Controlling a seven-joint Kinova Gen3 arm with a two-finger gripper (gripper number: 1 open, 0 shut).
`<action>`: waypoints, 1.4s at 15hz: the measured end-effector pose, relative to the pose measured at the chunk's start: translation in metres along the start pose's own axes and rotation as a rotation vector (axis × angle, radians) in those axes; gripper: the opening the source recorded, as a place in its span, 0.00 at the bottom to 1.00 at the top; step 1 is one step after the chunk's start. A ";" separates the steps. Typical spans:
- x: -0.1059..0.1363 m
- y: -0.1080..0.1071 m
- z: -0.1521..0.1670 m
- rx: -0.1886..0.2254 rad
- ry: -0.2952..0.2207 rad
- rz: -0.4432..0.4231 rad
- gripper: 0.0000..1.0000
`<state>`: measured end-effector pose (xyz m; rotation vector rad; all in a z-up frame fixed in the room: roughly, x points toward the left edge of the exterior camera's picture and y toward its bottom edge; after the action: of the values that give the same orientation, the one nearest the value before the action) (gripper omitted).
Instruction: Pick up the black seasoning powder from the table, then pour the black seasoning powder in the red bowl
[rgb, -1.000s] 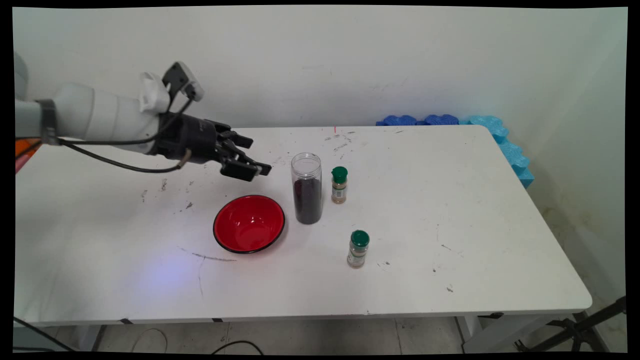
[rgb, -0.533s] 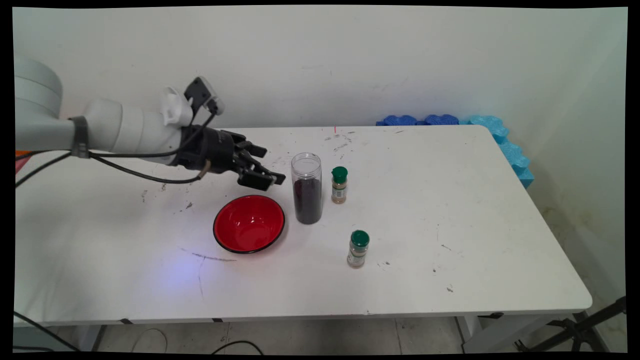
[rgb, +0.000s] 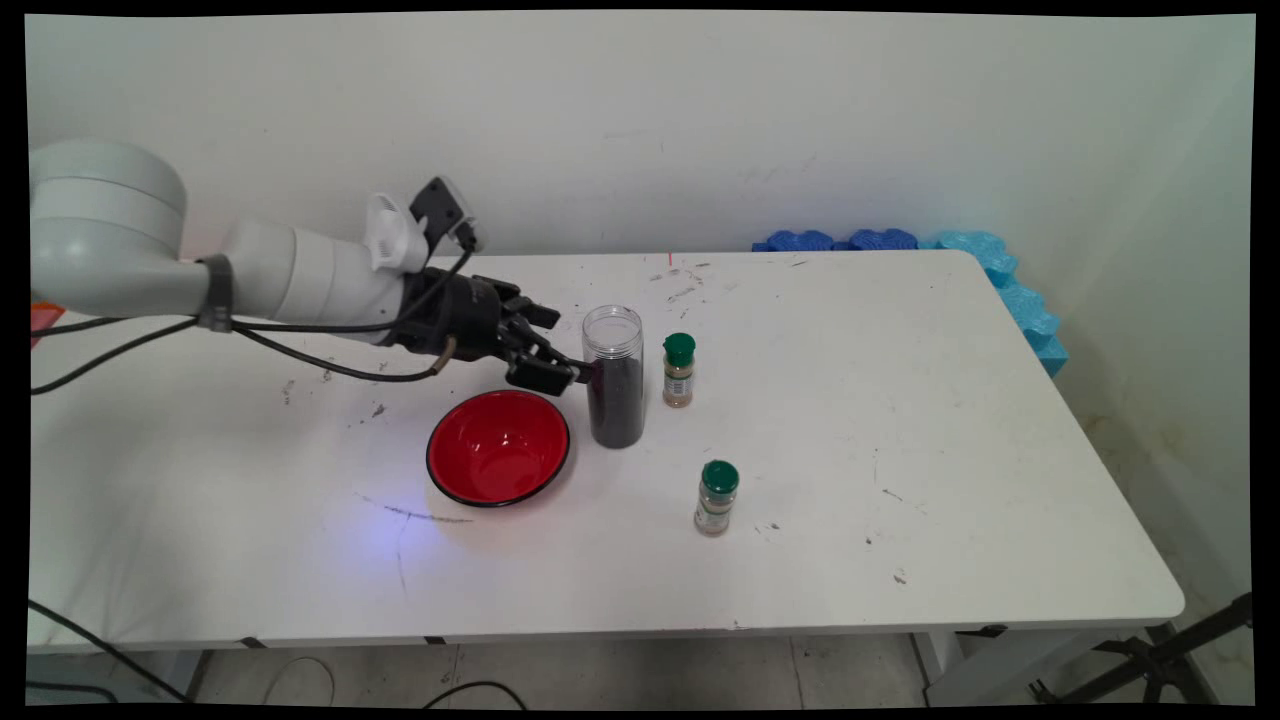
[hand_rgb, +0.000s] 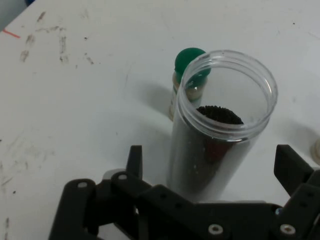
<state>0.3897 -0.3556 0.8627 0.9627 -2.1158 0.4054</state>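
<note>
Black gripper reaching in from the left, low over the white table, just past the far rim of the red bowl. Fingers spread wide apart, still just short of the tall clear jar, not pressing on it. Jar standing up straight with no lid, well over half full of dark grains. Right behind the jar, seen from the hand, a small spice bottle with a green cap, close to it on the table. Second green-capped spice bottle standing alone nearer the front edge. Blue foam pieces at the far right corner by the wall
</note>
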 end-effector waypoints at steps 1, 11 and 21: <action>0.000 0.000 0.003 -0.002 0.000 0.003 1.00; 0.003 0.000 0.029 -0.018 0.006 0.033 1.00; 0.010 -0.001 0.038 -0.039 0.022 0.075 0.00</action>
<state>0.3664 -0.3824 0.8447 0.8549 -2.1371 0.4091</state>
